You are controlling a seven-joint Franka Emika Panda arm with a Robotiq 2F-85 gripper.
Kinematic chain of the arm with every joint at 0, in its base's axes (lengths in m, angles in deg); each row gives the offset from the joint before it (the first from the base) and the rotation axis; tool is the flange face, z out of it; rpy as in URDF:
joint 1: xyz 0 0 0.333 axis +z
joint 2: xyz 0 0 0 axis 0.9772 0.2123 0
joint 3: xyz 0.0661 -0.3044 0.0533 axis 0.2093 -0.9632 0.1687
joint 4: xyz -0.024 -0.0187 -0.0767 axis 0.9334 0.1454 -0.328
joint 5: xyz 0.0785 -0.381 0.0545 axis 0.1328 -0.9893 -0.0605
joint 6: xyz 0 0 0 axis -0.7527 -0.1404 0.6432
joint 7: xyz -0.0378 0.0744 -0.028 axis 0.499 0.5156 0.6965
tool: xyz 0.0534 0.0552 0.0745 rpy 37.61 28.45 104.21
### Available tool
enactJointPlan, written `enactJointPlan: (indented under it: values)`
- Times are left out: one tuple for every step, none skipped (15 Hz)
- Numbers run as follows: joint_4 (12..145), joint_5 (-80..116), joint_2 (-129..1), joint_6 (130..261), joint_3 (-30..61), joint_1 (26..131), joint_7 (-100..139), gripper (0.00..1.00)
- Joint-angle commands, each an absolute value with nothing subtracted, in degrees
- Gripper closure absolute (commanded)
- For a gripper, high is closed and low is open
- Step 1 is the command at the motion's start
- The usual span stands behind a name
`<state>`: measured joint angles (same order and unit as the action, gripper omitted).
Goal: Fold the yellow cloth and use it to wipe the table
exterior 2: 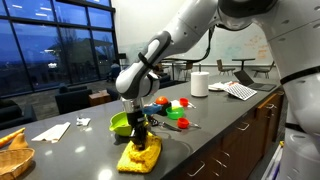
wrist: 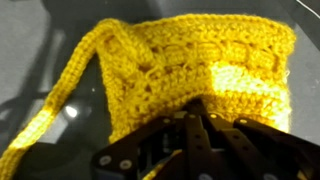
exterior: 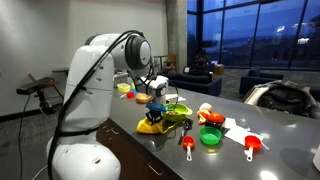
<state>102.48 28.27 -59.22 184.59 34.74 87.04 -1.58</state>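
Recorded gripper (wrist: 200, 104) with fingers pressed together on the yellow cloth (wrist: 170, 55), pinching a raised fold near its middle. Located yellow cloth (exterior 2: 139, 157) bunched on the dark countertop (exterior 2: 230, 135), close to the front edge, directly under the gripper (exterior 2: 138, 142) and just beside a green bowl (exterior 2: 121, 123). Could not read marks on the whiteboard (exterior 2: 247, 45): too small. Noted bare countertop along the front edge on both sides of the yellow cloth in an exterior view, reaching toward a white napkin (exterior 2: 50, 131) one way and a stack of papers (exterior 2: 238, 90) the other. Found tighter room behind the cloth, with small red and green items crowding the green bowl. Saw a paper towel roll (exterior 2: 199, 83) in an exterior view only. Saw a green cup (exterior: 210, 136) and a red measuring cup (exterior: 251, 145) well apart from the yellow cloth (exterior: 152, 125) in an exterior view only. Made out the crochet stitches and a loose cloth edge (wrist: 45, 120) trailing toward the lower corner in the wrist view only.
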Motion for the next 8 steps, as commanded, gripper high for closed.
enactJointPlan:
  values:
    - [107.6, 27.9, -61.0, 187.2, 33.5, 87.0, 0.0, 1.00]
    - [108.1, 27.5, -61.3, 187.5, 33.2, 87.0, 0.5, 1.00]
    - [108.6, 27.5, -61.6, 187.5, 32.8, 86.9, 0.9, 1.00]
    - [109.2, 27.3, -62.0, 187.3, 32.4, 86.8, 1.7, 1.00]
    - [109.8, 26.9, -62.5, 187.3, 31.9, 86.8, 2.3, 1.00]
    - [110.3, 26.7, -62.9, 187.1, 31.5, 86.6, 2.8, 1.00]
    - [111.0, 26.5, -63.6, 187.0, 31.0, 86.5, 3.3, 1.00]
    - [111.8, 26.2, -64.0, 187.3, 30.5, 86.4, 3.8, 1.00]
